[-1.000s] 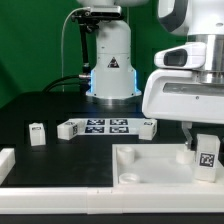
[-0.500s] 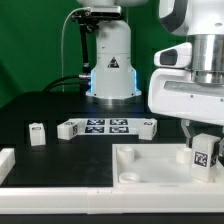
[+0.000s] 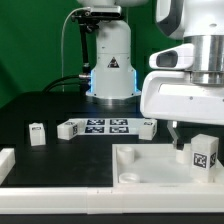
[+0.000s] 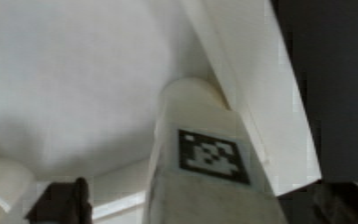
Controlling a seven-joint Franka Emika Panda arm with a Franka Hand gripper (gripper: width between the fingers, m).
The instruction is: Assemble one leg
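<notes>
Misalignment is our main worry: the end effector (image 3: 200,150) is open by the leg (image 3: 204,157) over the board's (image 3: 150,162) corner at the exterior view's right, and a tilted leg could jam or slip in the grip. We see the leg upright, long axis vertical, tag facing the exterior camera.

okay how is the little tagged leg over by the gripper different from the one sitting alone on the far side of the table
The leg at the gripper stands over the large white board, at the exterior view's right; the lone leg sits on the black table, at that view's left. The gripper hangs right above the first, and is nowhere near the lone one. The first also looks bigger, being nearer the camera. Both are small white blocks with marker tags.
</notes>
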